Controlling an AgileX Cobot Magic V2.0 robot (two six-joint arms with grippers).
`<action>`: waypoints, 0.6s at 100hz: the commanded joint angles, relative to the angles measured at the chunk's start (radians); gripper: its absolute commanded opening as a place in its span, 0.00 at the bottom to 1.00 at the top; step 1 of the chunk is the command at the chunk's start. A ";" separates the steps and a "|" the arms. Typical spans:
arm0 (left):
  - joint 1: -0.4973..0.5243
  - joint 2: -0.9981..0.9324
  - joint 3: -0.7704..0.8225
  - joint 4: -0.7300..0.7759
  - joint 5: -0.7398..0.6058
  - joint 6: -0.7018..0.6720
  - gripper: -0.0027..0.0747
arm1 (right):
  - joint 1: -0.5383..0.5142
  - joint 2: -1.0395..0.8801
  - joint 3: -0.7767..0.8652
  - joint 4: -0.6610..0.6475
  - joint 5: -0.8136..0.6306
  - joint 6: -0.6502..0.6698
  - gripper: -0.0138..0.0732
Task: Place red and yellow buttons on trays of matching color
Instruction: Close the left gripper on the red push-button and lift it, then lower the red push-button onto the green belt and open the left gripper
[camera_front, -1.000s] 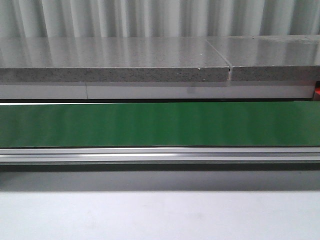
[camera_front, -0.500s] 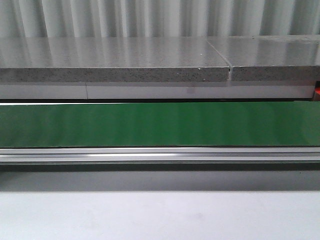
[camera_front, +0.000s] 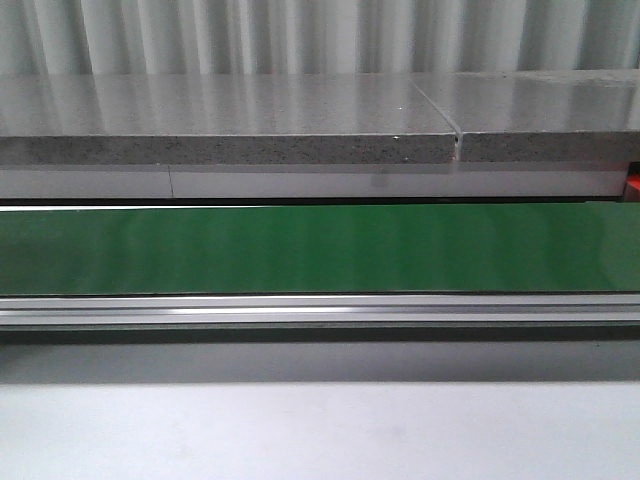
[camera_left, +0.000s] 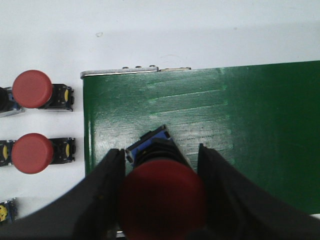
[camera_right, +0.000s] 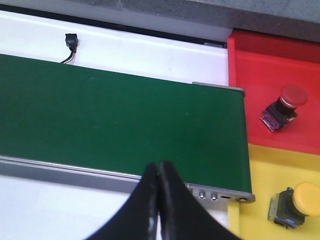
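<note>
Now red tray (camera_right: 250, 75) w/ red button (camera_right: 284, 106), yellow tray (camera_right: 265, 175) w/ yellow btn (camera_right: 295, 204); left gripper (camera_left: 162, 200) clamps red-cap button (camera_left: 162, 202), right gripper (camera_right: 159, 200) closed, empty.

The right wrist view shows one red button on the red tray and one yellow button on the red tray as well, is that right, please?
Not quite: in the right wrist view the yellow button sits on the yellow tray. The red button is indeed on the red tray.

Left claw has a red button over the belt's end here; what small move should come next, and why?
Probably lower it a little and open. The left claw grips the red button over the green belt, near its end. The right claw waits shut at the far end, by the red tray.
</note>
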 joint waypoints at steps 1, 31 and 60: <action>-0.021 0.014 -0.048 0.005 -0.020 -0.003 0.01 | 0.001 -0.002 -0.024 0.004 -0.065 -0.012 0.08; -0.023 0.102 -0.050 0.043 0.008 -0.003 0.01 | 0.001 -0.002 -0.024 0.004 -0.065 -0.012 0.08; -0.023 0.110 -0.050 0.073 0.011 -0.003 0.01 | 0.001 -0.002 -0.024 0.004 -0.065 -0.012 0.08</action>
